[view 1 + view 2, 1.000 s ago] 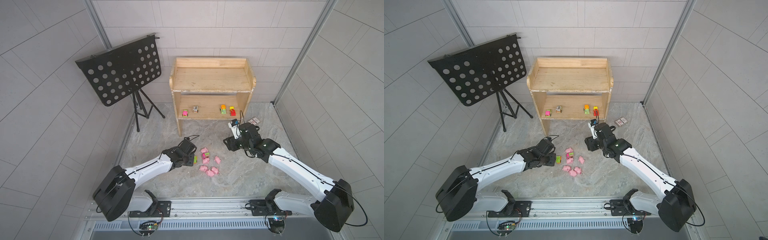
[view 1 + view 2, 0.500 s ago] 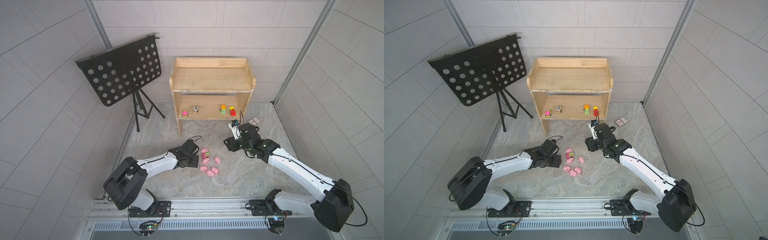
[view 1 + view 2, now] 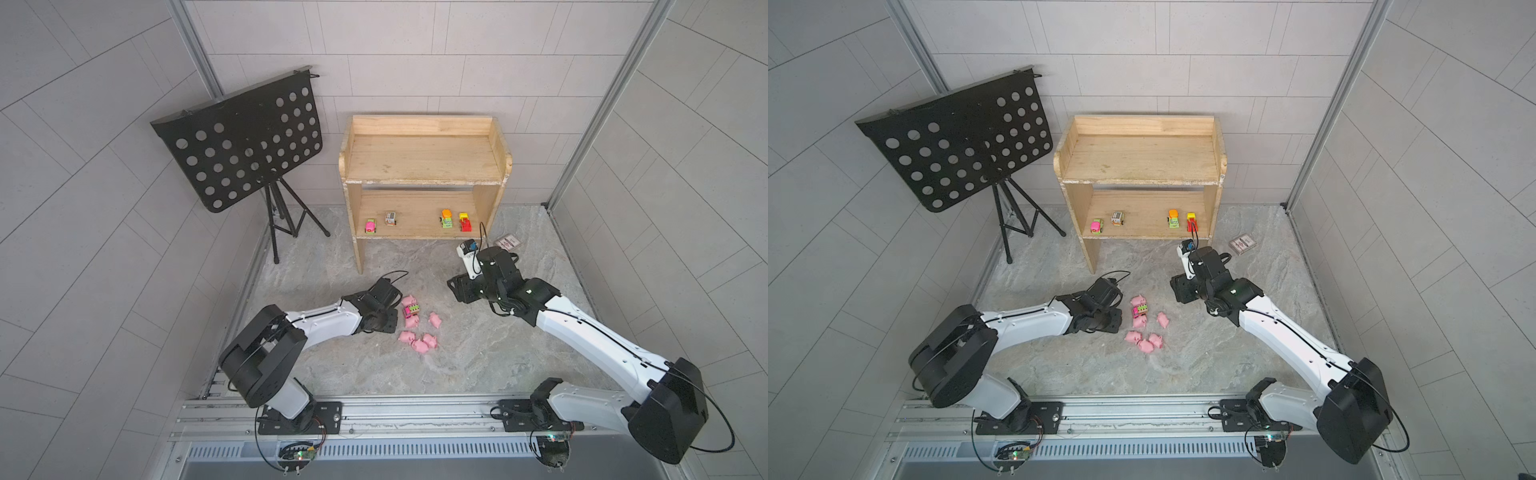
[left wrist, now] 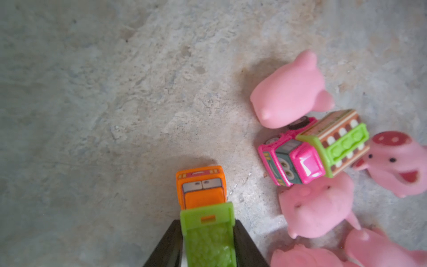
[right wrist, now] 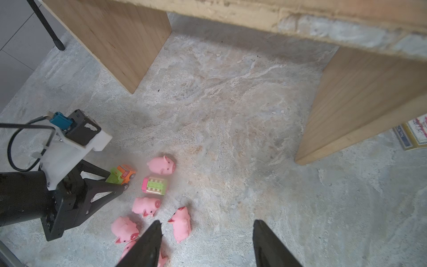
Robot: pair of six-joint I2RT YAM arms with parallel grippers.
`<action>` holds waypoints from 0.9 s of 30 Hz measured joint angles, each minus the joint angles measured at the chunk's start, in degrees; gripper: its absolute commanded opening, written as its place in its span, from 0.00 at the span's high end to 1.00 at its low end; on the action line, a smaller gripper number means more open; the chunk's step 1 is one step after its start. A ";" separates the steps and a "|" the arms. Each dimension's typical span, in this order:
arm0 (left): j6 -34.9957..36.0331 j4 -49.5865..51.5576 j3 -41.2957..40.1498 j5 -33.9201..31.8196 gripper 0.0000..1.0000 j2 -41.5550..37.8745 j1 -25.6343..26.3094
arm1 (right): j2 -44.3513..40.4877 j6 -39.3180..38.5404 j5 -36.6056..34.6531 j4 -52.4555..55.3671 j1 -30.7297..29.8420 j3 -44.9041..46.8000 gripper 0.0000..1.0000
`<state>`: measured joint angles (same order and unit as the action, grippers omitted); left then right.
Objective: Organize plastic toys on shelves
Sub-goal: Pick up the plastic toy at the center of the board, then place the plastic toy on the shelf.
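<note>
Stone floor lies under the left gripper, pinching an orange-green truck (rear cut off). Right gripper gapes empty, one finger hiding part of a pig.

both top views sit high, looking down at the whole floor and shelves. left wrist cam is right over the pigs, right wrist sees those pigs from further back.
</note>
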<state>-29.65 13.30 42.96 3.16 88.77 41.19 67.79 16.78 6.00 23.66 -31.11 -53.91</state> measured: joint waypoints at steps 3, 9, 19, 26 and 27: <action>0.68 -0.09 0.02 -0.22 0.70 -0.11 0.15 | -0.02 0.00 0.00 0.00 -0.02 0.00 0.35; 1.68 0.57 0.09 -0.13 0.71 -2.10 0.20 | -0.57 0.04 -0.22 -0.09 0.00 0.39 0.35; 4.35 5.01 6.49 0.17 0.70 -11.19 0.22 | -5.68 2.21 -3.13 -1.01 0.66 8.00 0.34; 6.19 8.44 16.02 -1.44 0.69 -12.28 0.20 | -7.34 3.76 -3.93 -2.82 0.79 12.70 0.34; 6.45 8.98 17.75 -1.86 0.69 -12.00 0.20 | -7.39 3.93 -3.93 -2.99 0.79 13.07 0.34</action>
<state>-23.20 22.28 60.71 1.30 76.77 41.39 60.40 20.71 2.07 20.67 -30.33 -40.84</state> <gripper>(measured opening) 0.324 0.658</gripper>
